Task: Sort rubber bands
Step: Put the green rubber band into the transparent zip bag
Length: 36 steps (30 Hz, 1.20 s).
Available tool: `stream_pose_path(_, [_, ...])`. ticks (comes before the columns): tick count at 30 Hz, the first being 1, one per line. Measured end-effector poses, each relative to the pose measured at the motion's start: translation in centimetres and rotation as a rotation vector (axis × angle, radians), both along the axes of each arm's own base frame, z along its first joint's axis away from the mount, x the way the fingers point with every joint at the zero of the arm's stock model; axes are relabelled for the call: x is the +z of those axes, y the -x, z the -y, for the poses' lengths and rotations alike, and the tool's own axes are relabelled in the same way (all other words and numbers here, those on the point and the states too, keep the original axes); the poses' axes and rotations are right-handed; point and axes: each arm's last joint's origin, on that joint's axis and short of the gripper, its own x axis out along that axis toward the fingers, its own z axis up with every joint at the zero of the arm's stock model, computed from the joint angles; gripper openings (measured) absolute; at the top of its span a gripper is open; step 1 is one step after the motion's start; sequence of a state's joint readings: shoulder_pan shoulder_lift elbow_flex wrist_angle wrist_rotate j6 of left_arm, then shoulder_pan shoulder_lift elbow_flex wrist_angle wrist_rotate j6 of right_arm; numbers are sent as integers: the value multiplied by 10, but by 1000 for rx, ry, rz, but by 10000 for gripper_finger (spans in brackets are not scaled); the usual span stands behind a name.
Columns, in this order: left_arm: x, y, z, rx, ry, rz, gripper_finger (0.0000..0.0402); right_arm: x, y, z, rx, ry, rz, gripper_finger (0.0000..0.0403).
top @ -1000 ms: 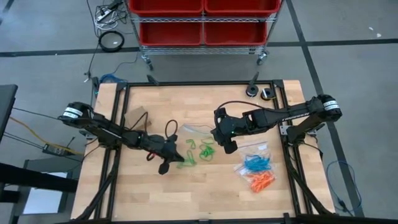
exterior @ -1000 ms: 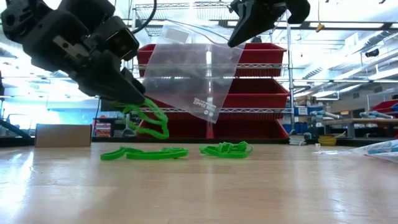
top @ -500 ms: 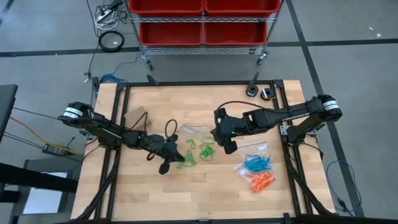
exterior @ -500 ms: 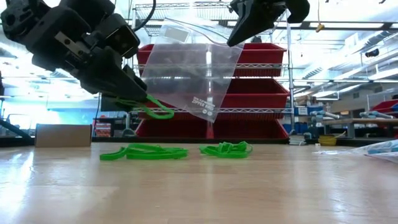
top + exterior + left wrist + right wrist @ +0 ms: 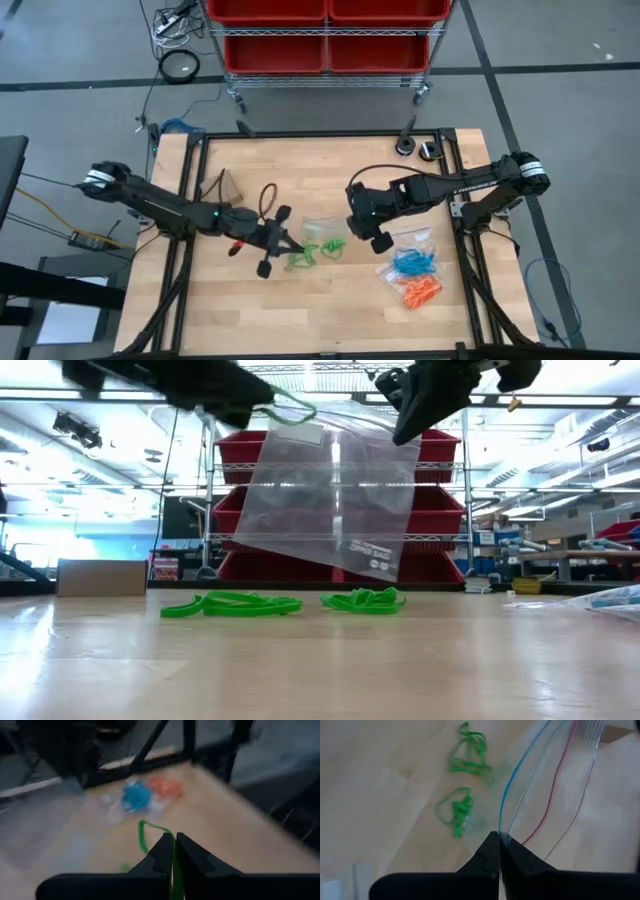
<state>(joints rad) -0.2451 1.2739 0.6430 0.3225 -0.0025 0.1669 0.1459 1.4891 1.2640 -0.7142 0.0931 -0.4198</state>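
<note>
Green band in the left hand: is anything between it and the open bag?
Nothing visible. The left hand holds a green band right beside the clear bag, which hangs from the right hand above the table.

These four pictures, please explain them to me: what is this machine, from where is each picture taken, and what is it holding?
It is a robot with two dark arms at a wooden table. One picture looks straight down, one looks level across the tabletop, and two come from small cameras on the wrists.

The left hand is shut on a thin green rubber band, lifted above the table. The right hand is shut on the edge of a clear plastic bag, which hangs in the air.

More green rubber bands lie on the table in small heaps. To one side lie bags of blue rubber bands and orange rubber bands. Behind the table stand red bins.
</note>
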Motion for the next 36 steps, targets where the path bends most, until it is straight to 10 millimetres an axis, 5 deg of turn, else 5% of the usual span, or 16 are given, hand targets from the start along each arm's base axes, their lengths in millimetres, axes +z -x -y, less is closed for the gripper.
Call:
stream_pose_path(7, [67,-9,-11,79,-284,-225,62,-2,2,0,11,-11,-29,0])
stream_pose_path(10, [69,-8,-18,32,-217,-334,74,-2,2,0,11,-11,-30,0])
stream_pose_path(21, [24,-14,-21,36,-112,-490,49,-4,6,1,0,-8,-73,0])
stream_pose_path(26, [-23,0,-31,125,-78,-572,67,-5,8,2,-33,4,-92,0])
stream_pose_path(31, [-80,22,-40,207,72,-474,86,-4,6,1,-35,2,-74,0])
stream_pose_path(36, [-97,33,-40,203,163,-307,113,-4,6,2,-37,0,-73,0])
